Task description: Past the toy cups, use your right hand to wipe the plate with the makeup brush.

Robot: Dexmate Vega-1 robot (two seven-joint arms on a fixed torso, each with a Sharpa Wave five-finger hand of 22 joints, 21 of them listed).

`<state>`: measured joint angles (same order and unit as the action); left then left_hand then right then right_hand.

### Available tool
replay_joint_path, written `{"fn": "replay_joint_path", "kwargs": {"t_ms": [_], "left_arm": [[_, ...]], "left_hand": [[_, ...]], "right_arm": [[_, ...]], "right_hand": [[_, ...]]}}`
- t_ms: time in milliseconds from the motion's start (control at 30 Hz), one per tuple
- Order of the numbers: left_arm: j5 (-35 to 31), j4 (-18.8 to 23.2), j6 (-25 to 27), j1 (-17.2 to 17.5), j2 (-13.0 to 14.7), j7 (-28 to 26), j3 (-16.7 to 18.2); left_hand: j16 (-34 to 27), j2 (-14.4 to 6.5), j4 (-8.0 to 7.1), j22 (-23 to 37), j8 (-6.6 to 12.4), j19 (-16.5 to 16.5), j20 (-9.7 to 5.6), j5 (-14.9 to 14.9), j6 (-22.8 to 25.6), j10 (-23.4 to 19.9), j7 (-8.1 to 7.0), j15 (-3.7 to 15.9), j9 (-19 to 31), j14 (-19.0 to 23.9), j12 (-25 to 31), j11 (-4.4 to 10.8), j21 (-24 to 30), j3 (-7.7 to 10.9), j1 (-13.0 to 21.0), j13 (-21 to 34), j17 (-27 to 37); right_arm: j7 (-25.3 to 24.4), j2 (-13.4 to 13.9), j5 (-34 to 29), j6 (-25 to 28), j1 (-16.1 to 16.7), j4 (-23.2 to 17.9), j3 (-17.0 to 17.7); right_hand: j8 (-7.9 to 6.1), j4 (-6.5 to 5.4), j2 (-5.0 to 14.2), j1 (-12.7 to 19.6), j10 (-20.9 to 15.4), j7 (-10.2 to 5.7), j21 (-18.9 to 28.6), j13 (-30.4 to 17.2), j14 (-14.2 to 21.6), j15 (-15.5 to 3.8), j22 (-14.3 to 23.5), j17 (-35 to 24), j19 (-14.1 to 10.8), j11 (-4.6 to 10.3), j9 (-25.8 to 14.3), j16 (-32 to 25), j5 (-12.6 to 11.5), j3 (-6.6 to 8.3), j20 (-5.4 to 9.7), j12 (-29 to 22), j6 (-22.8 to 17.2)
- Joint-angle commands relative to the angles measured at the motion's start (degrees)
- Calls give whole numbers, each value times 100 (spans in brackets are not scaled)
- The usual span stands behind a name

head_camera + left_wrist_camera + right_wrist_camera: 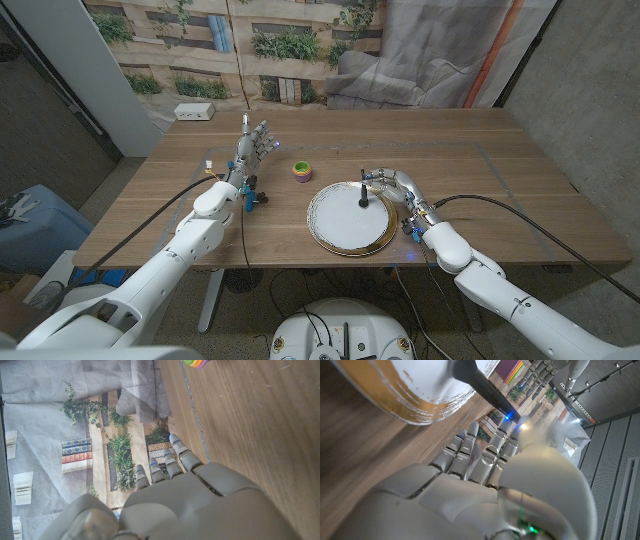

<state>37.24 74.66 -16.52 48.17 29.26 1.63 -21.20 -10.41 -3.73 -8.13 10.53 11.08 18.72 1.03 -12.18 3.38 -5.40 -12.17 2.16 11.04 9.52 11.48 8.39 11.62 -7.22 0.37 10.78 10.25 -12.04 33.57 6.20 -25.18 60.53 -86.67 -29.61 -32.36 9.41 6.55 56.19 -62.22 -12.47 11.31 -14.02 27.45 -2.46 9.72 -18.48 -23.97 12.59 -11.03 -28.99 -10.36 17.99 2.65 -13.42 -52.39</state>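
Near the table's (520,170) front edge, right of middle, sits the plate (335,228), with the toy cups (301,171) stacked just behind its left side. My right hand (392,190) pinches the makeup brush (362,197), its head down on the plate's white middle. Best to keep the bristles light and sweep in short arcs inside the gold rim (no pushing the plate). My left hand (252,143) stands spread, holding nothing. No readable writing.

Glossy white arm shells, grey jointed fingers (262,133), blue fingertip lights, black cables
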Motion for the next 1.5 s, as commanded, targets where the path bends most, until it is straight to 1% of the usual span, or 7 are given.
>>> {"fn": "replay_joint_path", "kwargs": {"t_ms": [33,267,567,633,1033,1500], "left_arm": [[0,-4,-3,-2,-1,1,0],[0,-2,-2,-1,0,1,0],[1,-1,-1,-1,0,0,0],[1,0,-1,-1,0,0,1],[0,0,-1,-1,0,0,0],[1,3,1,1,1,-1,1]], "left_hand": [[-19,-84,-40,26,21,44,-8,-21,-11,-1,-48,77,14,44,42,66,37,-9,-8,16,10],[-18,-83,-40,26,21,46,-3,-20,-9,-1,-48,73,14,43,42,63,38,-9,-8,16,10],[-19,-83,-40,26,21,44,1,-21,-9,0,-48,79,14,46,41,57,37,-9,-7,16,10],[-19,-83,-40,26,21,44,1,-21,-9,-1,-48,77,14,45,42,75,37,-9,-7,16,10],[-17,-84,-40,26,20,44,2,-21,-11,-2,-48,79,13,41,42,64,38,-8,-7,17,10],[-17,-84,-40,26,20,44,2,-21,-13,2,-48,77,13,39,41,62,37,-8,-7,16,9]], "right_arm": [[35,80,-57,60,9,-67,7],[168,10,-30,95,-111,34,-97],[324,-110,-42,-31,-299,250,-246],[330,-128,-42,-58,-312,262,-259],[351,-263,-36,-157,-424,400,-326],[482,-351,19,-228,-548,555,-402]], "right_hand": [[-6,-19,25,63,-13,-5,6,-5,-6,-921,27,-30,29,8,-33,7,-38,-21,173,-21,-43],[-2,-23,27,57,-8,-6,4,-3,-4,-916,27,-29,38,8,-33,11,-40,-23,169,-14,-43],[3,-20,29,61,-5,-7,4,-3,-6,-921,27,-27,43,8,-32,18,-43,-23,168,-9,-42],[4,-22,26,56,-5,-6,4,-4,-9,-915,27,-24,42,8,-32,23,-43,-25,166,-9,-42],[14,-25,29,49,0,-6,4,-4,-5,-915,27,-27,48,8,-31,25,-46,-32,161,0,-39],[22,-26,30,46,-3,-7,5,-7,-5,-916,27,-29,52,7,-31,30,-48,-38,161,3,-40]]}}
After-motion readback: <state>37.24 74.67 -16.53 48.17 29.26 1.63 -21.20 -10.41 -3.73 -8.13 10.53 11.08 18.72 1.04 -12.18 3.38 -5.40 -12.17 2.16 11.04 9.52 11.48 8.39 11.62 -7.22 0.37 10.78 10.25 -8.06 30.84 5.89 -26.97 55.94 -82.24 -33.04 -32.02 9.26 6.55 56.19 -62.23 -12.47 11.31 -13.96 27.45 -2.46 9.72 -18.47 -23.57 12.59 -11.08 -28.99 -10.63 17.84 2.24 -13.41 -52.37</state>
